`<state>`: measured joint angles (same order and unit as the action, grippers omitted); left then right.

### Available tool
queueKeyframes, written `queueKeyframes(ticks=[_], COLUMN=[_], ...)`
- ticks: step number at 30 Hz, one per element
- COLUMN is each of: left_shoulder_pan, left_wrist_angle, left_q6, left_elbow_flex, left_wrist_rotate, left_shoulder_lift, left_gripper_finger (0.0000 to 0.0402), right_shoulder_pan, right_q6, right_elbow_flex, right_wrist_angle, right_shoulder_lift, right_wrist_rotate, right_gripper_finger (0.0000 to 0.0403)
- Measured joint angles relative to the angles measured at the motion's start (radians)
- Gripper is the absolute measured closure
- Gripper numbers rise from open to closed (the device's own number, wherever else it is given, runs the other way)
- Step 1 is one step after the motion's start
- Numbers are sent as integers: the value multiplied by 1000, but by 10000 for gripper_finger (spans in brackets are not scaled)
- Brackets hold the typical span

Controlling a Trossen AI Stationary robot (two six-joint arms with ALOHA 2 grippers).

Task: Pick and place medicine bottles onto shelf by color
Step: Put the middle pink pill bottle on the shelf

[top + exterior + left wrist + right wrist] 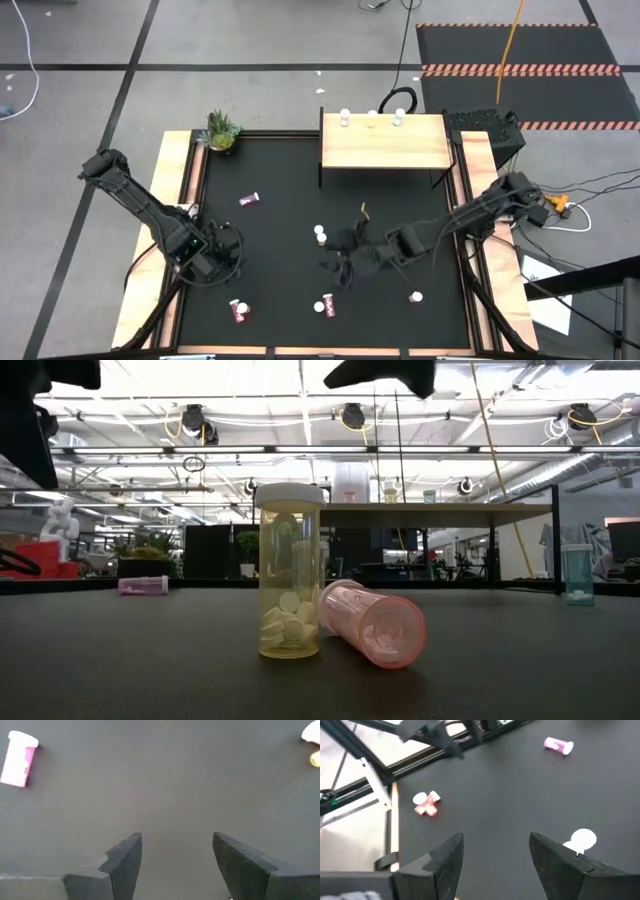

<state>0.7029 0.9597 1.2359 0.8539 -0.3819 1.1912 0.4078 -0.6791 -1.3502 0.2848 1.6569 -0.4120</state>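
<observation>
Right gripper [340, 262] is hanging over the middle of the black table [280, 180], fingers [445, 857] spread wide with nothing between them, and from my seat the wrist cam shows bare tabletop in the gap. Just beside it stands a white-capped bottle [320, 234], which looks like the same cap peeking out past one finger in the right wrist view [582, 840]. Left gripper [222, 250] sits over the left side of the table, also spread open and holding nothing. A purple bottle [249, 200] lies on its side between that gripper and the shelf [385, 145], well apart from both. Near the front edge I've got a red bottle lying down [238, 311] and a pair together: a yellow one standing [290, 575] with a pink one tipped over [375, 622] right against it, pills visible in the yellow one. Over on the right a teal bottle [416, 296] stands alone. Up on the light-wood shelf, three bottles line the back edge: pink [345, 119], yellow [372, 119], teal [398, 119], near each other but not touching. Small potted plant [222, 131] is parked at the back left corner.
</observation>
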Motion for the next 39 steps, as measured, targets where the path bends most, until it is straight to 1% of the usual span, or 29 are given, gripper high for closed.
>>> queueKeyframes(ticks=[3, 5, 9, 12, 14, 16, 19, 22, 25, 33, 36, 39], left_shoulder_pan=[1, 8, 45, 107, 160, 215, 292, 348, 391, 443, 444, 444], left_wrist_angle=[-43, -69, -128, -219, -285, -331, -345, -345, -384, -407, -409, -418], left_q6=[-43, -81, -149, -197, -233, -269, -282, -268, -225, -159, -126, -126], left_elbow_flex=[0, 0, 0, 0, 0, 0, 0, 0, 0, 0, 0, 0], left_wrist_rotate=[25, 58, 147, 155, 114, 47, -55, -129, -188, -175, -179, -194], left_shoulder_lift=[0, 0, 0, 0, 8, 28, 65, 116, 173, 313, 353, 406], left_gripper_finger=[161, 167, 183, 199, 209, 218, 223, 221, 201, 107, 81, 65], right_shoulder_pan=[-43, -54, -46, -41, -40, -40, -40, -40, -40, -40, -40, -40], right_q6=[40, 50, 81, 93, 97, 100, 99, 98, 101, 116, 116, 116], right_elbow_flex=[0, 0, 0, 0, 0, 0, 0, 0, 0, 0, 0, 0], right_wrist_angle=[-40, -75, -103, -100, -100, -100, -100, -100, -100, -100, -100, -100], right_shoulder_lift=[-6, -7, -8, -8, -8, -8, -8, -8, -8, -8, -8, -8], right_wrist_rotate=[106, 152, 149, 120, 99, 96, 96, 96, 96, 97, 98, 99], right_gripper_finger=[184, 184, 184, 184, 184, 184, 184, 184, 184, 184, 184, 184])
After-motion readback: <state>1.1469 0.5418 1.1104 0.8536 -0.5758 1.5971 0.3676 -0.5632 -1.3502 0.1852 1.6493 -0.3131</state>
